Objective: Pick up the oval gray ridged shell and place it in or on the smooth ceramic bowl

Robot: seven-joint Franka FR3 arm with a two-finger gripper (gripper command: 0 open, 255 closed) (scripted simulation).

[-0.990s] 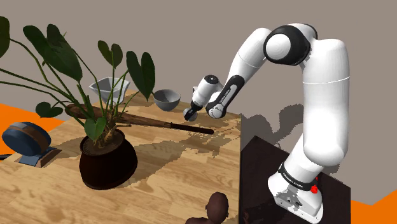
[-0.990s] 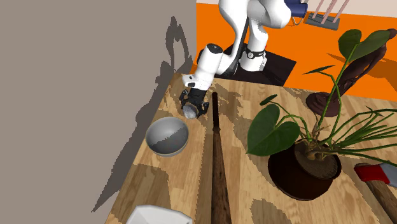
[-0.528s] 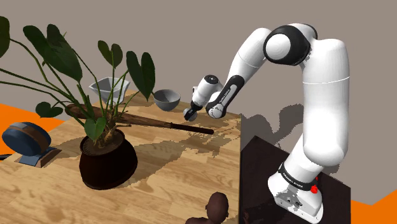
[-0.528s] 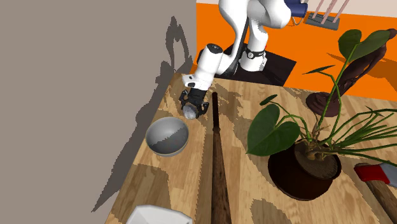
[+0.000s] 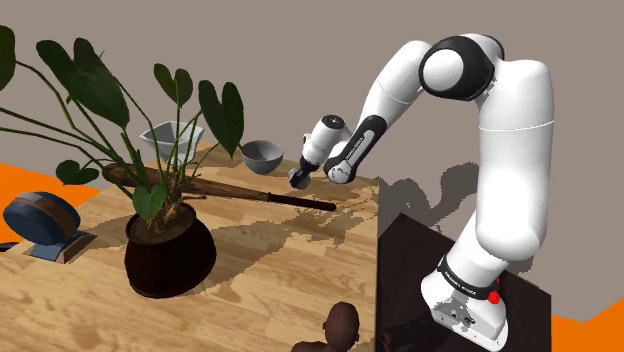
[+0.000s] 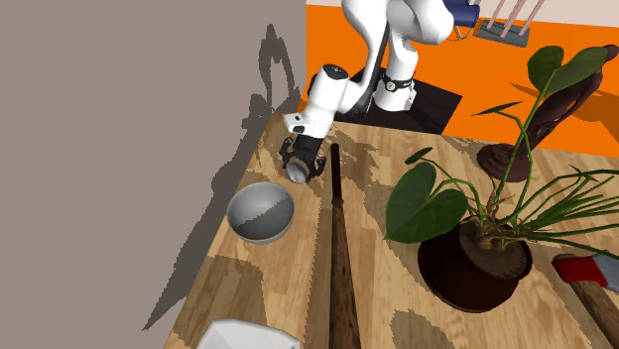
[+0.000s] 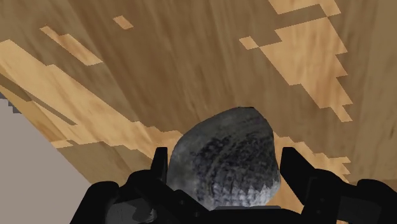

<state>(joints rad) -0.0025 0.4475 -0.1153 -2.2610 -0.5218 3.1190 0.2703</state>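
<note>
1. Gripper (image 7: 224,159): the black fingers are clamped on either side of the shell (image 7: 226,175), a grey ridged oval held clear of the wooden table (image 7: 191,63).
2. Bowl (image 6: 236,206): grey, smooth and upright. It stands near the gripper, toward the second exterior view's lower left.
3. Step in hand, as judged: the carry. The pick-up looks complete; the placing is not yet done.
4. Next move calls for a short travel until the shell hangs over the bowl's opening, a gentle descent, then parting the fingers.
</note>
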